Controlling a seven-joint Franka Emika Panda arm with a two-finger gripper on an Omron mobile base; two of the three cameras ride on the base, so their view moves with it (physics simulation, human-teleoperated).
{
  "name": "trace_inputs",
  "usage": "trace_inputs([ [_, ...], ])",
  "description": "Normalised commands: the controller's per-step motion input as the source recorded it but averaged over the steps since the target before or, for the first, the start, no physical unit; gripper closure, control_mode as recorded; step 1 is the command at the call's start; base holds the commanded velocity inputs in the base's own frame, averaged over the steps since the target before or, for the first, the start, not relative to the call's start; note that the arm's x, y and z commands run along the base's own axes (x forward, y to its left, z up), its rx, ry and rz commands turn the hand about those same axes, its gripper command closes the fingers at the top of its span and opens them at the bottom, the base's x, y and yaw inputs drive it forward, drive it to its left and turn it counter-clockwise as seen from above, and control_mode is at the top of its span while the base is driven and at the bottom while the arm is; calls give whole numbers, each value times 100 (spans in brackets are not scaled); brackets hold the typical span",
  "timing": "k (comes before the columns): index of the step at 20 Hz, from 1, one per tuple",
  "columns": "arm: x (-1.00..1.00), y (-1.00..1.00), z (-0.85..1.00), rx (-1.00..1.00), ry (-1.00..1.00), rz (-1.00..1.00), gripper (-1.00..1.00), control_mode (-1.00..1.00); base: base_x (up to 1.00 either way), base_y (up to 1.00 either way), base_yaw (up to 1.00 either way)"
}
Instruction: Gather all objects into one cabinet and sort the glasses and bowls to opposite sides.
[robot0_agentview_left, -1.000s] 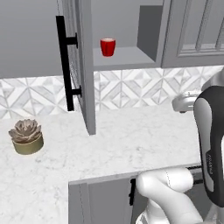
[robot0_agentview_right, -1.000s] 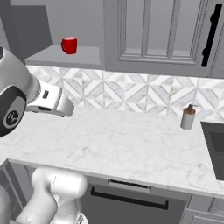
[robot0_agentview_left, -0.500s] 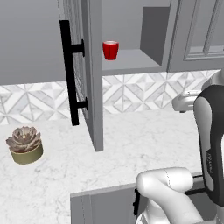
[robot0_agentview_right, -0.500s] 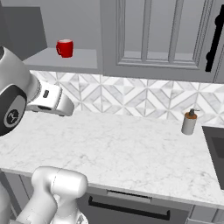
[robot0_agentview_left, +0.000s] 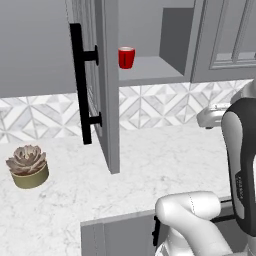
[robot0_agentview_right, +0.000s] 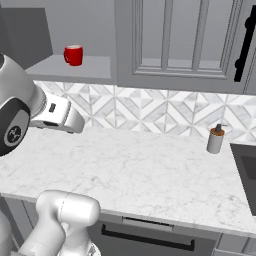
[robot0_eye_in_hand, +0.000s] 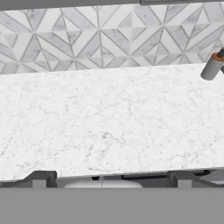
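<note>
At nine o'clock in the left base view a small potted succulent in an olive pot (robot0_agentview_left: 27, 166) is seen on the white marble counter (robot0_agentview_left: 150, 165), well apart from the work. Toward eleven o'clock the grey cabinet door with the long black vertical bar handle (robot0_agentview_left: 80, 85) is swung out, so the grey shelf (robot0_agentview_left: 150, 75) is exposed for loading. At twelve o'clock the glossy red handled mug (robot0_agentview_left: 126, 57) is stood upright near the shelf's left end, seemingly already stowed. At six o'clock in the hand view the two-finger gripper (robot0_eye_in_hand: 109, 177) is held level over bare counter, jaws fully released and grasping nothing, seemingly between pickups. At two o'clock there, a grey dispenser bottle with a brown top (robot0_eye_in_hand: 213, 65) is set by the patterned backsplash (robot0_eye_in_hand: 87, 35).
</note>
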Motion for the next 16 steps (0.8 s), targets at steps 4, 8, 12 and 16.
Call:
trace_inputs([
  [4, 0, 0, 0, 0, 0, 0, -100, 100, 32, 41, 0],
  [8, 0, 0, 0, 0, 0, 0, -100, 100, 2, 1, 0],
  [12, 0, 16, 18, 0, -11, 0, -100, -100, 0, 0, 0],
  [16, 29, 42, 45, 0, -22, 4, -100, -100, 0, 0, 0],
])
